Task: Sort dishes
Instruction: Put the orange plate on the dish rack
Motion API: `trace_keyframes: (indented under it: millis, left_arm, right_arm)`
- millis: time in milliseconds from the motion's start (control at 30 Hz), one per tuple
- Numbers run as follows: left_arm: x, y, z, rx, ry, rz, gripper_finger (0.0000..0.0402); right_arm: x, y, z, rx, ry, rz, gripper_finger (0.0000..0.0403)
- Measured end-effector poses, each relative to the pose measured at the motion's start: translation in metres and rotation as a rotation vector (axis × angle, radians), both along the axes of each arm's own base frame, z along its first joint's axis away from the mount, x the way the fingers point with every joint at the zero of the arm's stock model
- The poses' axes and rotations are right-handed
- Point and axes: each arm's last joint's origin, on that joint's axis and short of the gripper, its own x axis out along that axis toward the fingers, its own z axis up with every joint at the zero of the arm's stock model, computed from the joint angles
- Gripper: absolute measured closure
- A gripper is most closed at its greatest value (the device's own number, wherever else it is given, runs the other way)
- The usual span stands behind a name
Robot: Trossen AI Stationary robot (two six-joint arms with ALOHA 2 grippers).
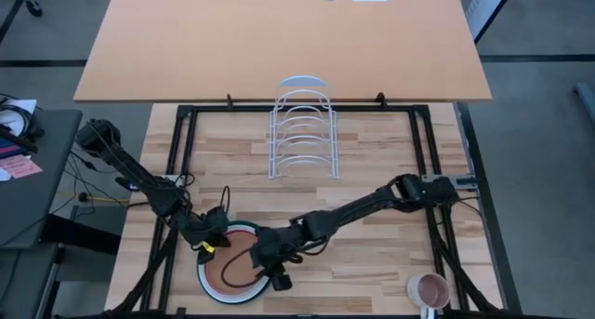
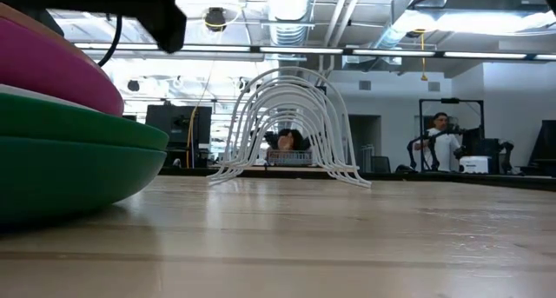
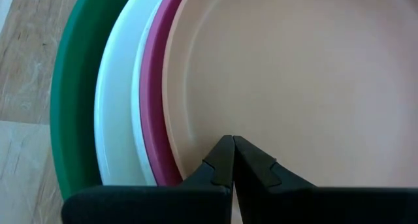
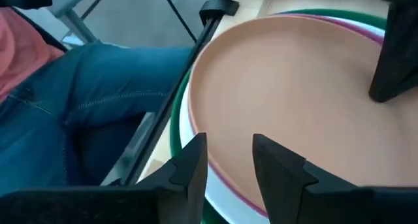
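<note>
From where I'm driving, the left tool (image 3: pixel 232 160) is pinched shut, tips right over the terracotta plate (image 3: pixel 294 74). It tops the stack: pink plate (image 3: pixel 151 87), white plate (image 3: pixel 117 93), green plate (image 3: pixel 73 87). The right tool (image 4: pixel 228 160) stands open over the near rim. Worry: grabbing two rims at once, or dragging the stack off the bench (image 1: pixel 372 263). No readable writing anywhere.
</note>
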Motion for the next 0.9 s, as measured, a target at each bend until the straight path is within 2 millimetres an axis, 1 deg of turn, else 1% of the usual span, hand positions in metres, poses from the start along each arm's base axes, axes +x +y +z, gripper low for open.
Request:
trace_keyframes:
  millis: [133,267,467,633,767,900]
  left_arm:
    - [0.0,0.0,0.0,0.0,0.0,0.0,0.0401]
    - [0.0,0.0,0.0,0.0,0.0,0.0,0.0401]
    - [0.0,0.0,0.0,0.002,-0.001,-0.003,0.0402]
    - [0.0,0.0,0.0,0.002,-0.001,-0.003,0.0402]
    - [0.0,0.0,0.0,0.002,-0.001,-0.003,0.0401]
    - [0.0,0.0,0.0,0.001,-0.001,-0.003,0.0401]
  right_arm:
    - [0.003,-0.003,-0.008,0.006,0.031,0.018,0.0274]
    - [0.003,-0.002,-0.005,0.014,0.023,0.028,0.0274]
    - [0.002,-0.001,-0.005,0.053,0.042,0.045,0.0274]
    - [0.004,0.0,-0.003,0.054,0.011,0.053,0.0273]
    - [0.003,0.001,-0.003,0.049,0.014,0.058,0.0263]
    - [0.005,0.004,-0.017,0.046,0.041,0.061,0.0247]
